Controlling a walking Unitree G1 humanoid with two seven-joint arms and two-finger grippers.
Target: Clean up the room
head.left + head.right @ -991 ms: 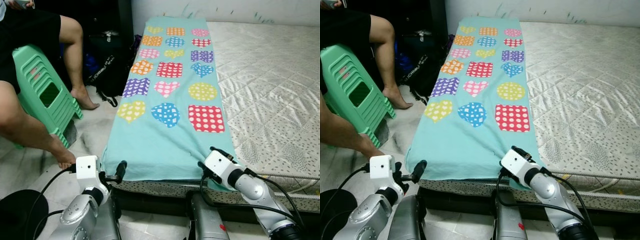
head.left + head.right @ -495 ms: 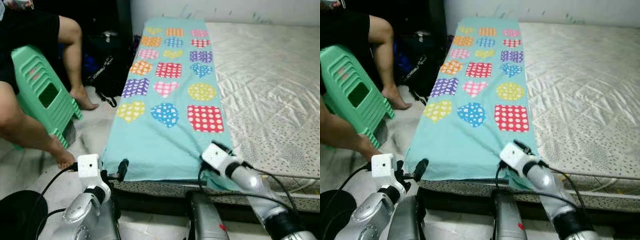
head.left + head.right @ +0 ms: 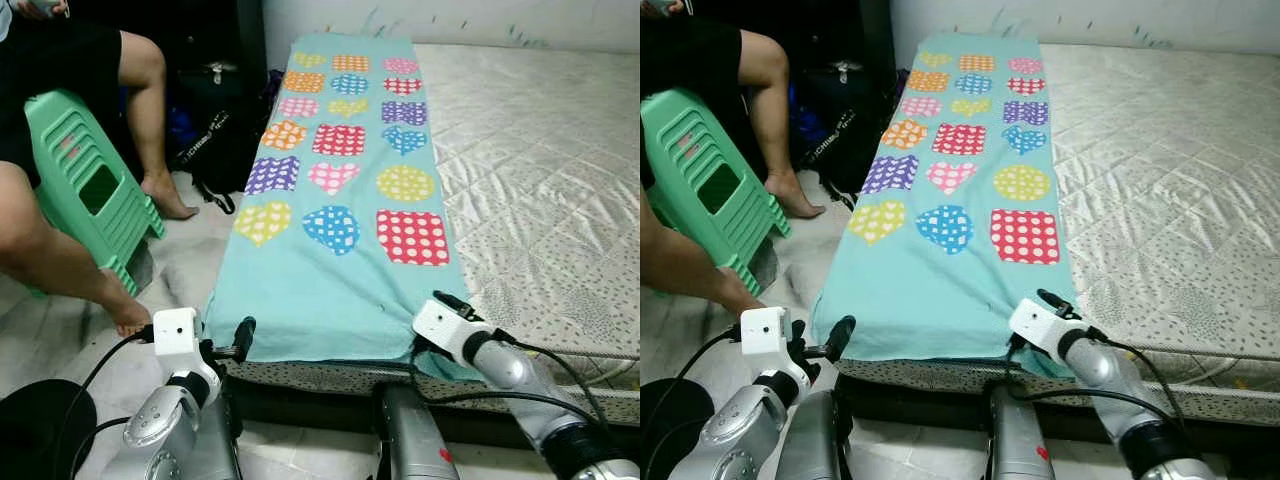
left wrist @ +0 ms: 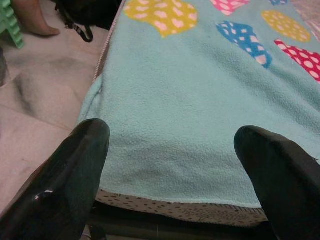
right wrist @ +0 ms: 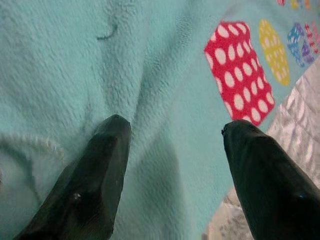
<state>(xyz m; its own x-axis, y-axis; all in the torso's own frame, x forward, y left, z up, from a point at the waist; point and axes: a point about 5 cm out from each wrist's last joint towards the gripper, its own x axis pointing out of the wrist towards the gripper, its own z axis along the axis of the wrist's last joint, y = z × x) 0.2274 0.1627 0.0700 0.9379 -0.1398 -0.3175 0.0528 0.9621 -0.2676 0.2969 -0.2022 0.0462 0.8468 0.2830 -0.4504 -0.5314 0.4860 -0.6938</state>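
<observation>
A teal fleece blanket printed with dotted hearts and squares lies lengthwise along the left strip of the mattress. My left gripper is open just in front of the blanket's near left corner, fingers spread wide and apart from the cloth. My right gripper is open at the near right corner, and its fingertips rest on slightly bunched fleece. In the left eye view the left gripper and right gripper flank the blanket's near hem.
A person sits on a green plastic stool at the left, bare feet on the floor. A black bag leans against the mattress side. A black round object lies on the floor at my lower left.
My right gripper has shifted a little to the right along the blanket's near edge. The left gripper has stayed where it was.
</observation>
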